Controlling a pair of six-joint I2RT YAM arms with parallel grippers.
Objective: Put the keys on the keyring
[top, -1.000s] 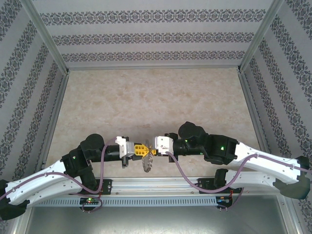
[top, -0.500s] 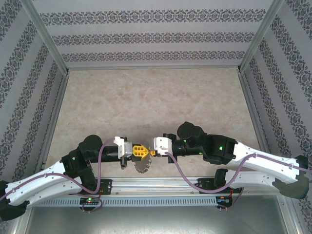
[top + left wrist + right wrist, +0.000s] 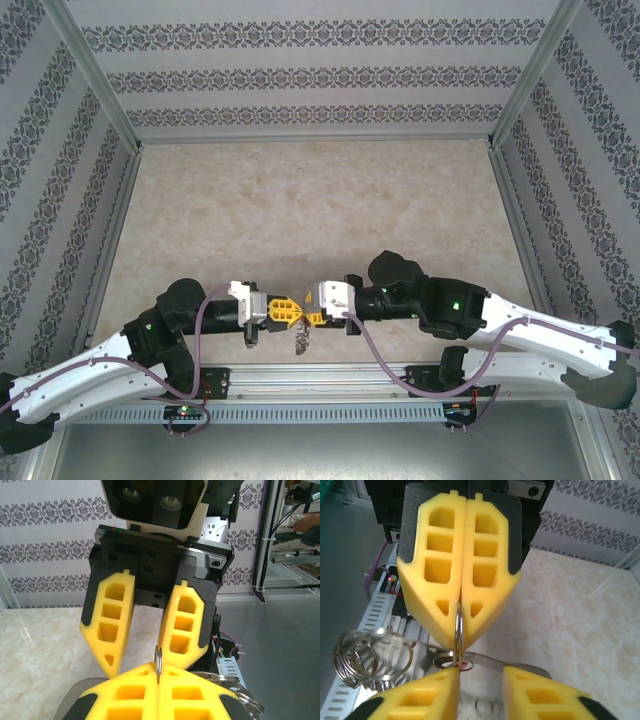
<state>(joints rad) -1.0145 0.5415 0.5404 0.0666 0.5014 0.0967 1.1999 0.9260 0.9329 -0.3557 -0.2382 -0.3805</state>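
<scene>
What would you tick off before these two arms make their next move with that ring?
1. Left gripper shut on the keyring: ok, the ring's edge is pinched between its pads.
2. Right gripper open and gripping nothing: ok.
3. Red key threaded onto the keyring: cannot tell; a speck of red sits beside the ring.
4. Keyring lifted off the table: ok, it hangs beneath the grippers.
5. Small silvery rings out from between the right fingers: ok, bunched off to one side.
</scene>
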